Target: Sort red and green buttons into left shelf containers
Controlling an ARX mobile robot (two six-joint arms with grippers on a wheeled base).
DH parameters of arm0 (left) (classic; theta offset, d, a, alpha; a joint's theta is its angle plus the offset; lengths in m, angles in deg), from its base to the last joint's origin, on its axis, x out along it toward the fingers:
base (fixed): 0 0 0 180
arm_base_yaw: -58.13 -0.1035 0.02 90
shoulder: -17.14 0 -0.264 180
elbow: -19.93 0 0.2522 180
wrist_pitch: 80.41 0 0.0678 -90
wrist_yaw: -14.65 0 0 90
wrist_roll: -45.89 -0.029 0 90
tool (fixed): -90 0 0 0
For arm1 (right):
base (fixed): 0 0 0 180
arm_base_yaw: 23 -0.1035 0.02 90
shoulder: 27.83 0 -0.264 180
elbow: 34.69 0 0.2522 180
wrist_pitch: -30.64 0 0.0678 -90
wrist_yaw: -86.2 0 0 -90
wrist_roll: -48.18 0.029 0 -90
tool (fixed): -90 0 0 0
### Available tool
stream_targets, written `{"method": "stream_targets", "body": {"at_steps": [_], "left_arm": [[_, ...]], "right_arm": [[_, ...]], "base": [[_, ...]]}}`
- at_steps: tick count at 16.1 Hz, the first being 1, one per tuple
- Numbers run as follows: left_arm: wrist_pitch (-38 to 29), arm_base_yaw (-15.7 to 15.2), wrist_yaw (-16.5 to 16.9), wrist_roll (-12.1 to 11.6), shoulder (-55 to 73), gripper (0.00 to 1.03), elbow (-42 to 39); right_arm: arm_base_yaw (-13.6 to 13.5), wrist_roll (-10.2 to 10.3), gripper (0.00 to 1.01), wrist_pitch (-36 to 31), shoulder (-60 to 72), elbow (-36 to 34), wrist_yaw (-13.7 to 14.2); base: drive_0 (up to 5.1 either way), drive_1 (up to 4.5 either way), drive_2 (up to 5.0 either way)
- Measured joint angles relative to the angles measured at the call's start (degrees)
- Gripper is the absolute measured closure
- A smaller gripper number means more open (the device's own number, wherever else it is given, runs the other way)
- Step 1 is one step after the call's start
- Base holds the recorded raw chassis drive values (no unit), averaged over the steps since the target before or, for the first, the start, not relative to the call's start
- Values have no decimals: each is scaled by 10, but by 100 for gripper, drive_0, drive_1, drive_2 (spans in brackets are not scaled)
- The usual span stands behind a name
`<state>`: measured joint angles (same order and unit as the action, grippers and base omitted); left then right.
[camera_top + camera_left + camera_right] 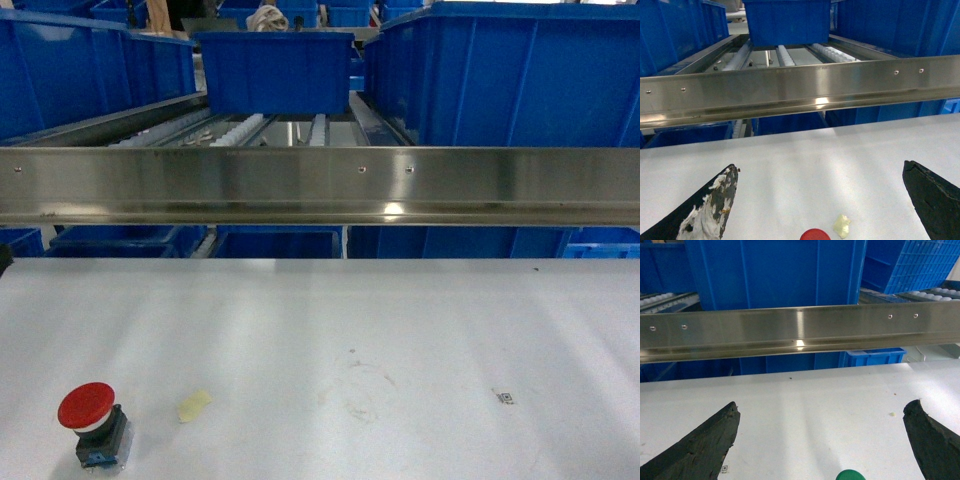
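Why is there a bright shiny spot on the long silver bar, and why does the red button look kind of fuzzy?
Head view: a lamp glints off the steel rail, and the red button is slightly soft. Left wrist view: the same glare, while the button's cap is cropped at the bottom edge. Right wrist view: a glint again, and only the green button top shows.

We see a steel rail [320,185] barring the shelf front above the table's [400,330] far edge, bins [275,70] crowding the rollers behind it, leaving an open lane at centre, while a red button [92,420], a green button, a scrap and a small black-and-white marker interrupt the tabletop.
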<state>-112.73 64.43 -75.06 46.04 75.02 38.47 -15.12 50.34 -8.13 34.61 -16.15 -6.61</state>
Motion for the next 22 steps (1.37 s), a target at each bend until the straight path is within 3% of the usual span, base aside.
{"method": "stream_targets", "body": {"at_steps": [3, 4, 5, 12, 15, 18, 22], "left_arm": [[-82, 9, 1, 0, 154, 5, 45], [-57, 16, -23, 0, 181, 5, 59], [-33, 18, -38, 0, 181, 5, 59], [-37, 18, -43, 1, 174, 5, 59], [-37, 18, -43, 1, 174, 5, 59], [-37, 18, -43, 1, 174, 5, 59], [-37, 18, -43, 1, 174, 5, 59]], "right_arm": [[1, 3, 3, -76, 135, 29, 7], [1, -5, 3, -61, 157, 41, 12], [8, -15, 3, -64, 171, 43, 25], [9, -24, 3, -88, 182, 43, 29], [-5, -37, 3, -183, 319, 60, 55], [-31, -36, 3, -211, 384, 69, 70], [-29, -36, 3, -209, 485, 78, 96]], "base": [[0, 0, 0], [0, 0, 0], [0, 0, 0], [0, 0, 0], [0, 0, 0], [0, 0, 0], [0, 0, 0]]}}
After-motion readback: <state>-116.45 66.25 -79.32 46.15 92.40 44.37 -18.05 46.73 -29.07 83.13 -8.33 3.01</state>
